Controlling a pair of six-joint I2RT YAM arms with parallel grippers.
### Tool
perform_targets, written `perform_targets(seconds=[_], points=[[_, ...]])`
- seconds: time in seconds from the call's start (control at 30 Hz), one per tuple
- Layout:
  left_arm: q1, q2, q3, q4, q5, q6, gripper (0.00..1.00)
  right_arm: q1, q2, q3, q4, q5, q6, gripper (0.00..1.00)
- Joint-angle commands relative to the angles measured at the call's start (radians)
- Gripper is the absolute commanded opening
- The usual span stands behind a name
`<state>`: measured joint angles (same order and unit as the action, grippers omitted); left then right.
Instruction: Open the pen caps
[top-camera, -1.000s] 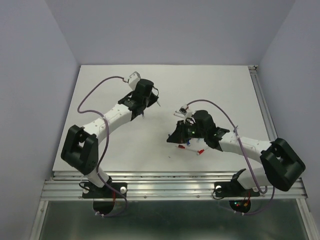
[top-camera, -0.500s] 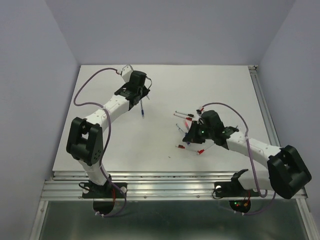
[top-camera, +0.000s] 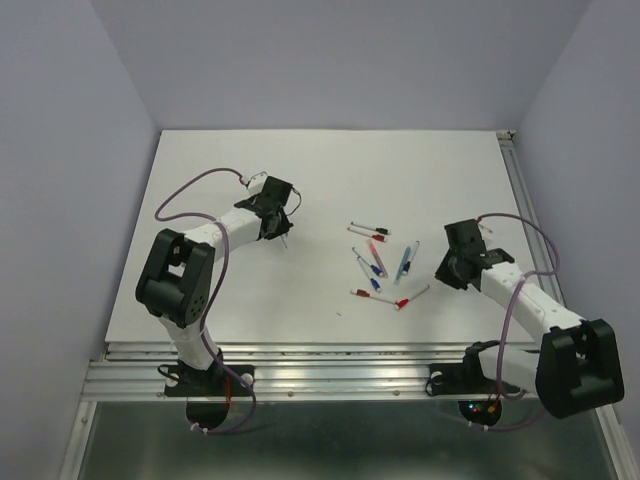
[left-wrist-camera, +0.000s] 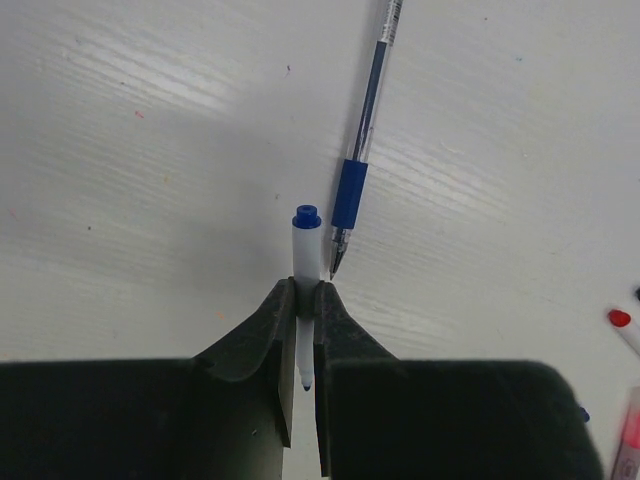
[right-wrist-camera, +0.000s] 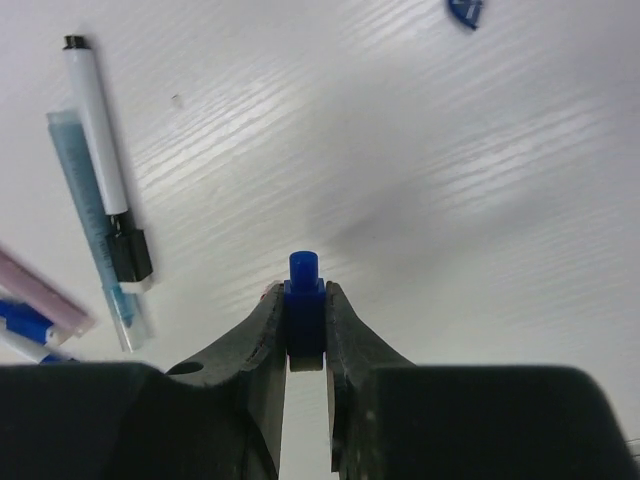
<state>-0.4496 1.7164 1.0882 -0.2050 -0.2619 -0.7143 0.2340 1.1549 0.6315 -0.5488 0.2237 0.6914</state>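
"Blue cap off, pinched in the right hand, nub poking out. Risk?"
"Small, slick: could squirt out, roll into pens mid-frame. Left hand nips the white barrel thinly; may pivot."
"Pose?"
"Both arms low over worktop, elbows bent; left hand upper left, right hand centre right, well apart."

Top cam overhead; wrist cams close, down at table.

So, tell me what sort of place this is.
Probably a robotics lab test cell: a white table boxed in by plain pale walls, left arm and right arm bolted to a metal rail, pens scattered in the middle.
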Motion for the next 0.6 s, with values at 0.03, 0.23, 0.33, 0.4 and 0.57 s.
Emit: perform_targets(seconds=[0.03,0.23,0.33,0.4,0.57], points=[[0.002,0.063,0.035,-0.007,0.021,0.029,0.0,-0.07,0.028,0.007,-0.034,0.115,0.034,0.01],[0.003,0.065,0.05,-0.014,-0.01,0.05,0.16,-0.105,0.092,0.005,-0.004,0.164,0.043,0.01],[0.003,0.063,0.053,-0.022,-0.007,0.056,0.19,-0.117,0.127,-0.004,0.006,0.213,0.063,0.05],[0.003,0.058,0.053,-0.027,-0.002,0.059,0.25,-0.124,0.143,0.0,-0.005,0.252,0.079,0.12],[0.003,0.026,0.042,-0.027,0.021,0.056,0.45,-0.124,0.146,-0.004,-0.01,0.272,0.092,0.22]])
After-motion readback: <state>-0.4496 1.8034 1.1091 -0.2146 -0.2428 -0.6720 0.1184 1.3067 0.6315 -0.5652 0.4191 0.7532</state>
